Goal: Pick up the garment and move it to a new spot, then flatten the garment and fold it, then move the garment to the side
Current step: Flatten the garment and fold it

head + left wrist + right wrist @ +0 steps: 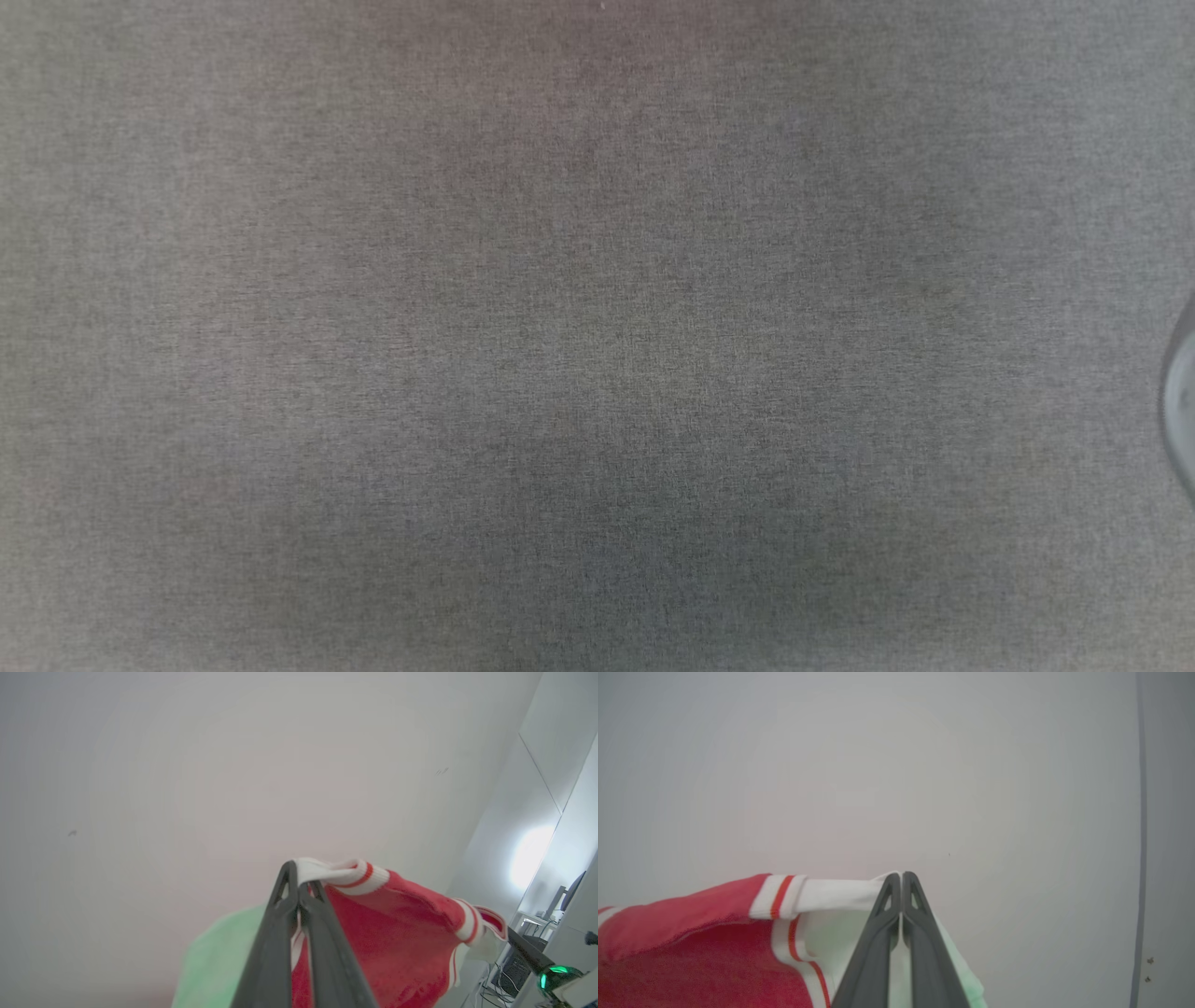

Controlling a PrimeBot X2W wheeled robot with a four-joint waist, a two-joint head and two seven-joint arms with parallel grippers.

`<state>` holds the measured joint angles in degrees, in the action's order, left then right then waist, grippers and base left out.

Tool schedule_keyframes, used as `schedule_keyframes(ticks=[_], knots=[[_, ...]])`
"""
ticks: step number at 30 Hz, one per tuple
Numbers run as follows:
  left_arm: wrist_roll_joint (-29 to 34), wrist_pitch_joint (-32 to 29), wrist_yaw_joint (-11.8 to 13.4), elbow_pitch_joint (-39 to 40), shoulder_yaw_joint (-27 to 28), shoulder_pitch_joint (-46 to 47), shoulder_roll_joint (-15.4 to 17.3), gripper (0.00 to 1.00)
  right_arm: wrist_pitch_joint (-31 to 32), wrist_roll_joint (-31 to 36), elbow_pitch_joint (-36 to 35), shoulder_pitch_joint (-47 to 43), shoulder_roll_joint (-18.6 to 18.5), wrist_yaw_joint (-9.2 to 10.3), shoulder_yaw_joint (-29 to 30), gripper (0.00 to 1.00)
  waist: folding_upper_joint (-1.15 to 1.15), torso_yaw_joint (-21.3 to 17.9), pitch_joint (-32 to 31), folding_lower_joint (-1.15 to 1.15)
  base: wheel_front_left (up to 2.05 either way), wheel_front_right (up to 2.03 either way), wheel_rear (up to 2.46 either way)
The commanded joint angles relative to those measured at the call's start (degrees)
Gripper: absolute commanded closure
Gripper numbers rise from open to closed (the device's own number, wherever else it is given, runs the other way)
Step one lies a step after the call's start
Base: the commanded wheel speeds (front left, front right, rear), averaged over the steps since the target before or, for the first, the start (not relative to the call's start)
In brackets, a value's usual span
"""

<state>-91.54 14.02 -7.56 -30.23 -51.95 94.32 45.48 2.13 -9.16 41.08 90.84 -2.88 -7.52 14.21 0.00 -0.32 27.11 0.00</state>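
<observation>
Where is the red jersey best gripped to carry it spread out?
By its white sleeves, near the striped trim, each approached from its own outer side. The left gripper and right gripper are shut there, and the jersey stretches along its top edge between them, which should keep it flat.

Nothing here can be read: no word, label, brand, number or sign. The stretch of the garment (402, 933) just right of the left gripper (297, 879) carries red cloth and white-and-red striped trim, with no lettering legible on it. So does the stretch just left of the right gripper (901, 877). A few tiny dark specks on the pale surface beyond the fingertips are too small to make out as characters.
</observation>
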Motion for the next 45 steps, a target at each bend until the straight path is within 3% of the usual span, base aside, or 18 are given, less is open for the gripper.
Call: schedule_keyframes(ticks=[1,5,10,16,17,21,24,30,37,45], knots=[[-1.83,-1.09,0.15,1.78,-0.08,-3.78,0.29,1.00,0.07,0.49,1.47,-2.05,-0.06,0.04,-1.04,1.00,0.00,0.22,-0.47,0.00,0.00,0.00,0.00],[-4.49,-2.49,0.15,9.24,-0.72,-14.63,2.91,1.00,1.35,0.48,2.99,-8.96,-0.09,0.04,-4.09,1.00,0.00,0.73,-1.76,0.00,0.00,0.00,0.00],[-4.83,-1.39,0.15,17.32,-2.01,-31.76,5.72,1.00,6.47,0.12,-2.27,-23.44,-0.21,0.04,-7.30,1.00,0.00,1.75,-4.38,0.00,0.00,0.00,0.00],[-5.75,-0.06,0.15,24.31,-3.16,-49.91,6.22,1.00,16.98,-4.46,-19.14,-45.93,-3.16,0.05,-9.42,1.00,0.00,2.67,-8.79,0.00,0.00,0.00,0.00],[-5.75,-0.06,0.15,24.31,-3.16,-49.91,6.22,1.00,16.98,-4.46,-19.14,-45.93,-3.16,0.05,-9.42,1.00,0.00,2.67,-8.79,0.00,0.00,0.00,0.00],[-5.34,0.49,0.15,27.47,-2.11,-59.45,6.43,1.00,25.06,-7.28,-33.13,-60.99,-4.84,0.05,-8.51,1.00,0.00,3.01,-11.15,0.00,0.00,0.00,0.00],[-4.18,0.97,0.15,30.26,0.73,-67.26,6.04,1.00,33.28,-9.56,-45.83,-73.95,-4.70,0.05,-7.14,1.00,0.00,2.90,-12.76,0.00,0.00,0.00,0.00],[-3.01,1.22,0.15,33.90,9.51,-79.54,4.52,1.00,44.04,-11.95,-59.22,-89.38,-5.25,0.05,-6.91,1.00,0.00,2.34,-13.82,0.00,0.00,0.00,0.00],[0.19,1.25,0.15,36.70,17.45,-92.60,3.39,1.00,49.90,-14.21,-69.05,-101.34,-4.29,0.04,-5.90,1.00,0.00,2.15,-14.03,0.00,0.00,0.00,0.00],[2.71,1.25,0.15,39.39,18.99,-102.18,4.58,1.00,54.04,-15.14,-75.33,-110.00,-3.75,0.04,-6.15,1.00,0.00,2.33,-13.78,0.00,0.00,0.00,0.00]])
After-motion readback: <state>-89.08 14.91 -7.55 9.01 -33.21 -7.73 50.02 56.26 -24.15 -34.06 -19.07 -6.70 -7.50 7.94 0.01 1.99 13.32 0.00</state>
